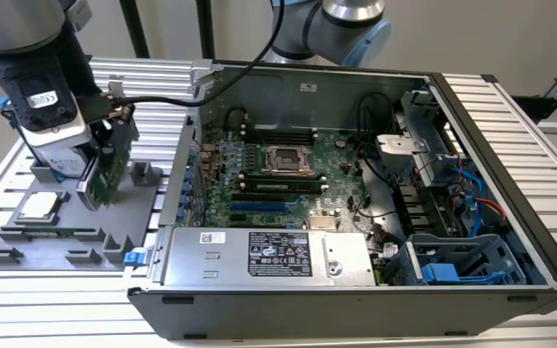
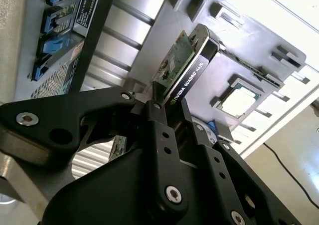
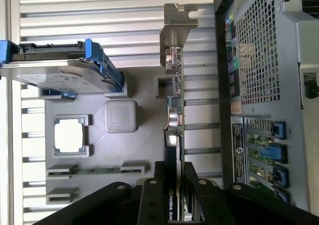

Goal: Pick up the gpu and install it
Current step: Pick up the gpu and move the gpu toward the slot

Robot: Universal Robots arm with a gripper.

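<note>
Gripper (image 2: 167, 104): I have the jaws clamped on the gpu (image 2: 185, 60) by its edge.
Gpu: upright at the grey tray (image 1: 148, 206), left of the exterior view.
Progress: grasped, I judge; not yet in the open case (image 1: 336, 319).

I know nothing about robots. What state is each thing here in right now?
computer case, lying open, cover off.
gpu, upright on edge, gripped over the gray tray, outside the computer case.
gripper, jaws shut on the gpu.
CPU chip, flat in its tray pocket.
hard drive, standing in the gray tray, in its blue frame.
</note>
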